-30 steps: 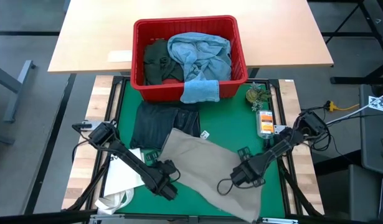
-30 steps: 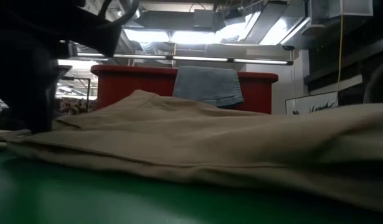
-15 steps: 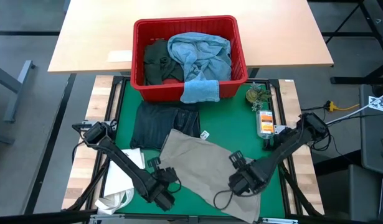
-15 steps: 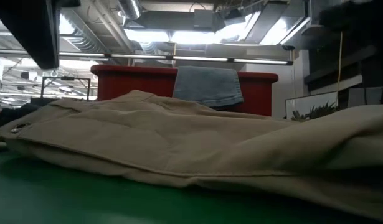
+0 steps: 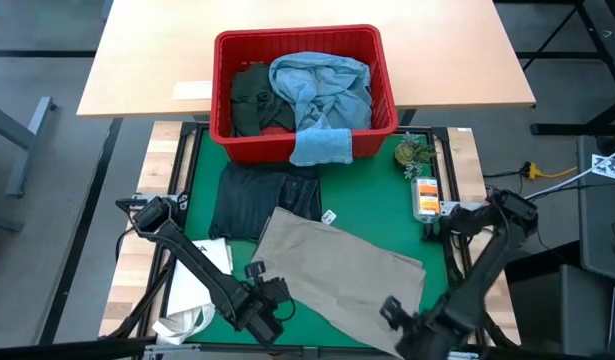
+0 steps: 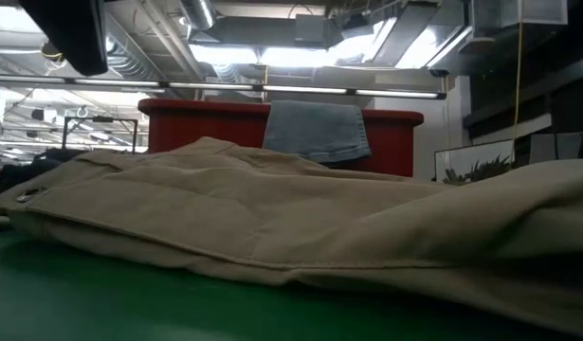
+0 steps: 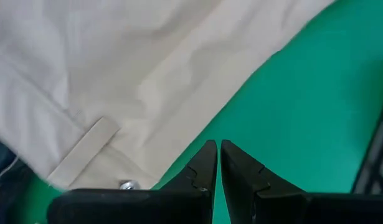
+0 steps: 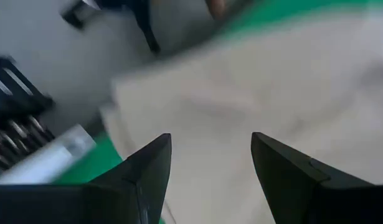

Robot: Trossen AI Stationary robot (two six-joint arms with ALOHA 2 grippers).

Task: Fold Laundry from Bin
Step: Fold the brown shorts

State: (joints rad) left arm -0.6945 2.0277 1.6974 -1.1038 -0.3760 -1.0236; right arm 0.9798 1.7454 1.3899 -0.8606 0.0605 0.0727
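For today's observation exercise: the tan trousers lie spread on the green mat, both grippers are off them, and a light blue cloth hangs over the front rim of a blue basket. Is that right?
One detail is wrong: the basket is red, not blue, as the high view shows. The rest holds: the tan trousers lie on the green mat, the light blue cloth hangs over the front rim, and the left gripper and right gripper hold nothing.

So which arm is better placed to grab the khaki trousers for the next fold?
Probably the left: its gripper sits shut beside the trousers waistband edge. The right gripper, open, is at the table's near edge.

left pincer [image 5: 270,300]: closed, empty, low at front-left | right pincer [image 5: 392,312]: spread wide, empty, front-right edge
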